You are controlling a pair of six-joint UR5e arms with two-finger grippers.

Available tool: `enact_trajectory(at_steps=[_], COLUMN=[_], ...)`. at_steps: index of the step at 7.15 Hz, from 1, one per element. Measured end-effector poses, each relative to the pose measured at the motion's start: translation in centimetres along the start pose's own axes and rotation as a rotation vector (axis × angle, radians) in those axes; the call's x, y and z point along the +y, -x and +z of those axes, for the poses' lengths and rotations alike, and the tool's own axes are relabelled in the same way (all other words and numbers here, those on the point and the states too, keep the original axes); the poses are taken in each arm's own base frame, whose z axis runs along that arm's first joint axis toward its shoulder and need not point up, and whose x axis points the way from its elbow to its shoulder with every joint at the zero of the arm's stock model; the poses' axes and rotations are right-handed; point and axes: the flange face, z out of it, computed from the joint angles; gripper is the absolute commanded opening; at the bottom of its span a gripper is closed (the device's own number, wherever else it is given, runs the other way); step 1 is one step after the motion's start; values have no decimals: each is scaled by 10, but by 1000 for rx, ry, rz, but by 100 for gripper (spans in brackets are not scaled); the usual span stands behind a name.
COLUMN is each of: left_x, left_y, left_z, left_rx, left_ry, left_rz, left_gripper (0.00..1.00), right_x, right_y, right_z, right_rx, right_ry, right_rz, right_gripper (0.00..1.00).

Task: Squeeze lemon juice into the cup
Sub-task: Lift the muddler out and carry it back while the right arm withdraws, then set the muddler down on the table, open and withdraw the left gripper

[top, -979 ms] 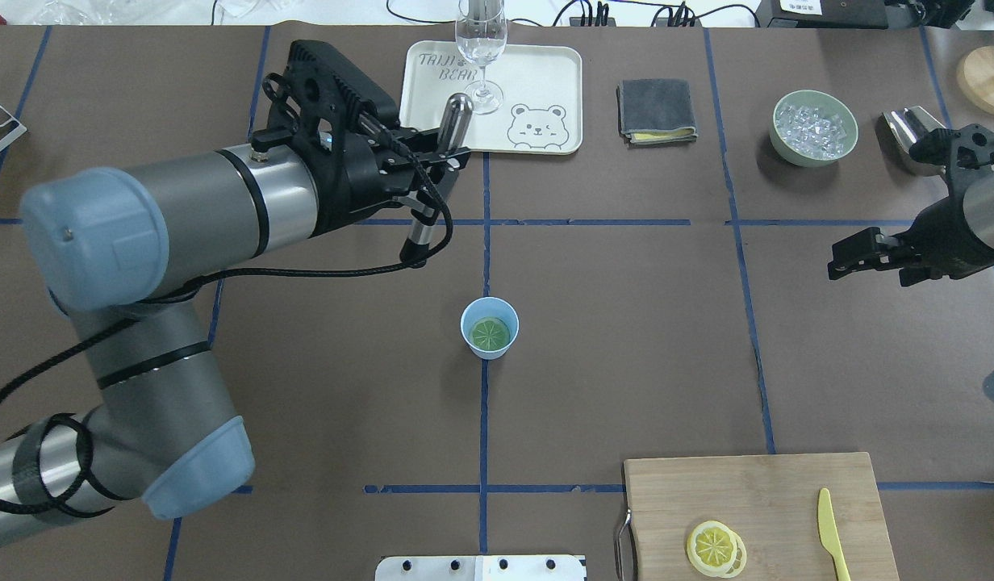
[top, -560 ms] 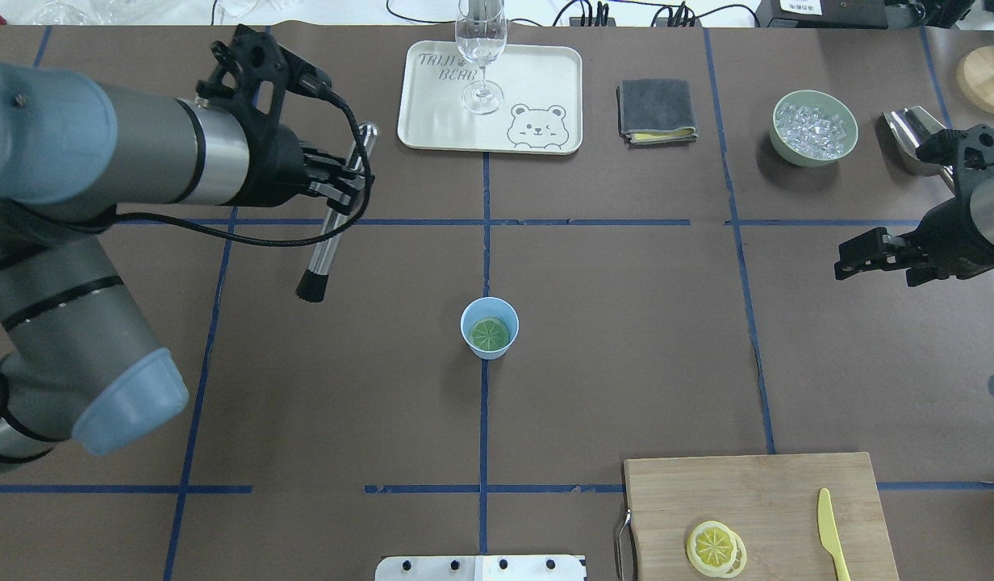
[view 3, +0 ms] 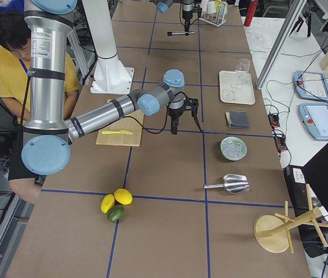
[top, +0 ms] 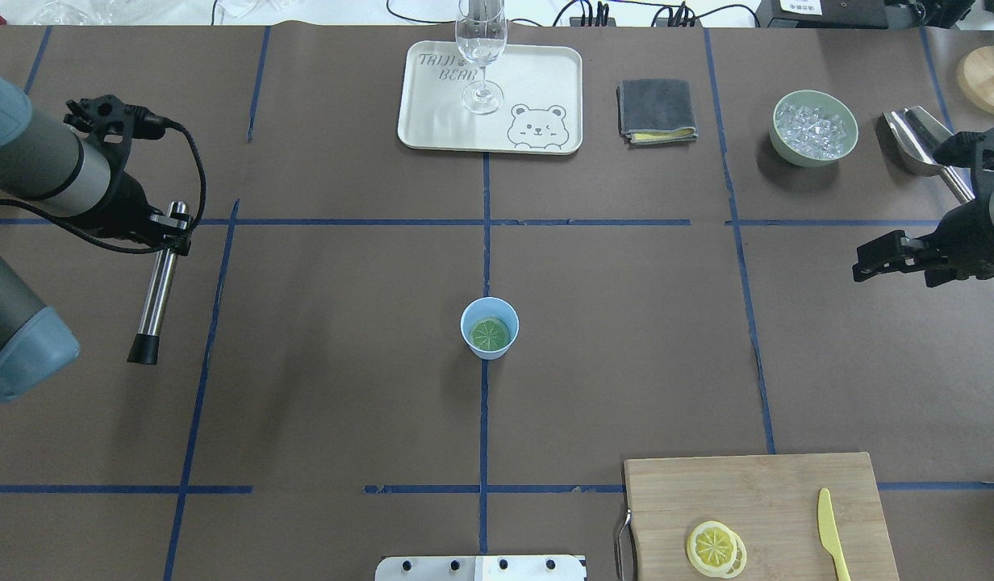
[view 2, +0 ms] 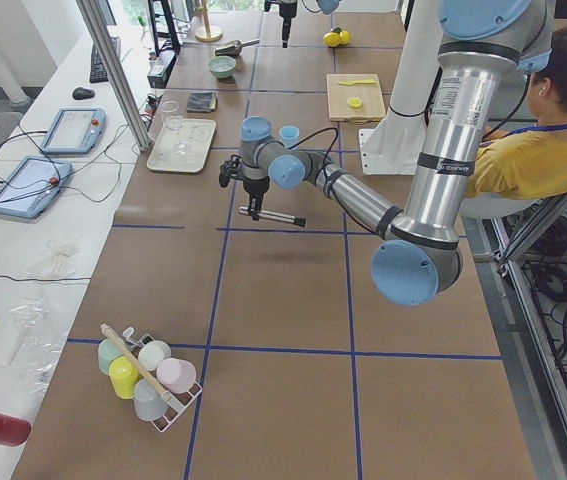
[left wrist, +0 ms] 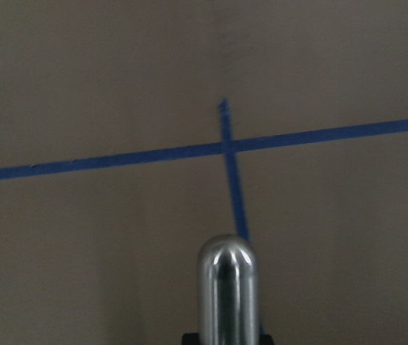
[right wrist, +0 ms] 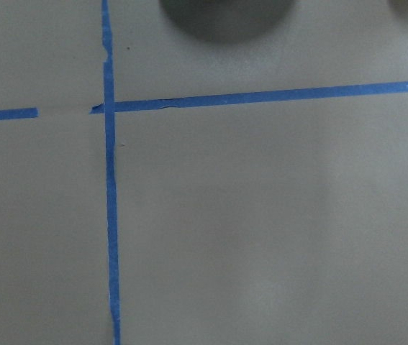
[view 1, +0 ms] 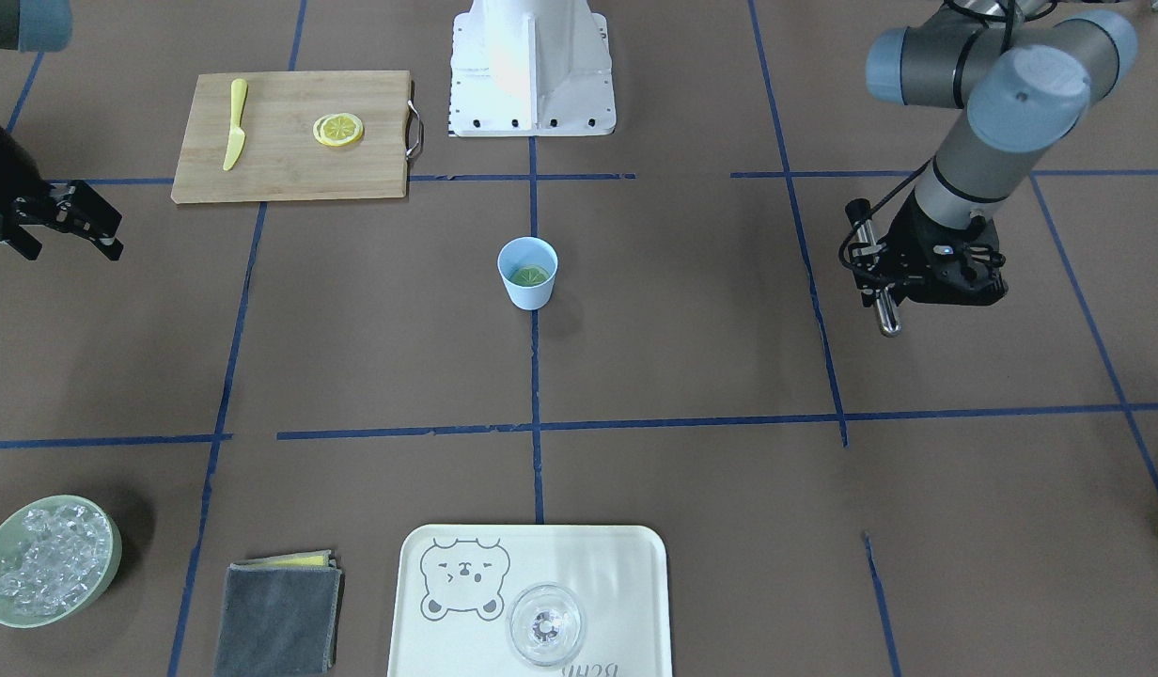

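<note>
Lemon [top: 490, 333] in cup [view 1: 528, 293]; tray [top: 537, 81], board [top: 747, 492] apart (left gripper [top: 170, 230] seemingly holds rod [top: 154, 298]).

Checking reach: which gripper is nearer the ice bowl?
Right. The right gripper hangs near the bowl, on its robot side; the left gripper, holding a rod, is at the opposite end.

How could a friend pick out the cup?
Look to the middle of the brown table, on the centre blue tape line. The cup stands alone there: small, light blue, no handle, a lemon slice lying inside, unlike the clear stemmed glass on the tray.
</note>
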Motion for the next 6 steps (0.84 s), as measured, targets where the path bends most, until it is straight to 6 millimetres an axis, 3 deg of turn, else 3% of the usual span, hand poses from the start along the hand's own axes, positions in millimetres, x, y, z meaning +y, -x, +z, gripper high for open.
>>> enact_trajectory(at_steps=[1, 3, 6], left_x=[0, -5, -7], left_y=[19, 38, 50], left_z=[27, 67, 85], left_rx=[-37, -82, -101], left_ry=[42, 97, 125], left_rz=[-28, -19, 22], left_gripper=[0, 0, 0], right_x=[-6, -12, -12], right_y=[-16, -33, -37], right_z=[0, 2, 1], right_rx=[9, 10, 3], right_ry=[0, 12, 17], right_rz=[-8, -21, -22], right_gripper=[100, 100, 100])
